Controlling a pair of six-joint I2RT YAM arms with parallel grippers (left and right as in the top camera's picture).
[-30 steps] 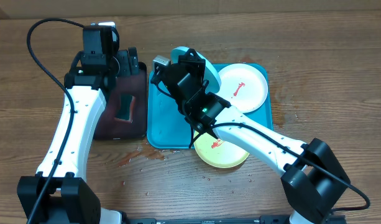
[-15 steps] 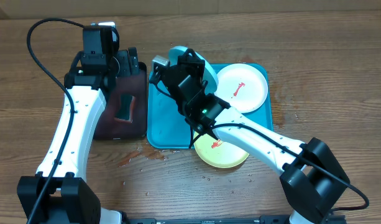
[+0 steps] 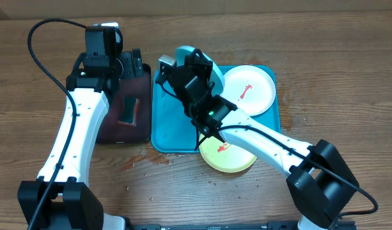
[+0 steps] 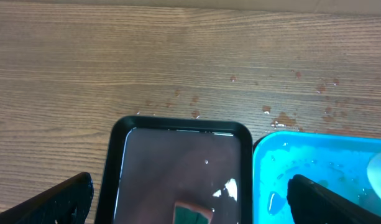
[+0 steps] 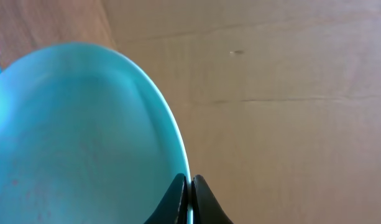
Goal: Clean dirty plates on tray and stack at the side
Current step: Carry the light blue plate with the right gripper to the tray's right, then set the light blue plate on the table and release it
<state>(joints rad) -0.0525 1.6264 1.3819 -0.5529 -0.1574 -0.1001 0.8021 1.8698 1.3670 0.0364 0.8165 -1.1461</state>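
Droplets (image 3: 139, 161) speckle the wooden table (image 3: 336, 57) just off the near left corner of the turquoise tray (image 3: 170, 124). The pale green plate (image 3: 229, 156), smeared red, lies flat across the tray's near rim, with its near half over bare table. Just beside the tray on its left, the black tray (image 4: 113, 168) contains dark reddish liquid and a green sponge (image 4: 191, 214). The white plate (image 3: 250, 89), also smeared red, lies flat in the tray's far right corner. The right gripper (image 5: 189, 185) is clamped tight on the rim of the light blue plate (image 5: 78, 137), which is held on edge over the tray's far left corner. The left gripper (image 4: 189, 186) stands fully spread and empty above the black tray's far end. Bare table runs beyond both trays.
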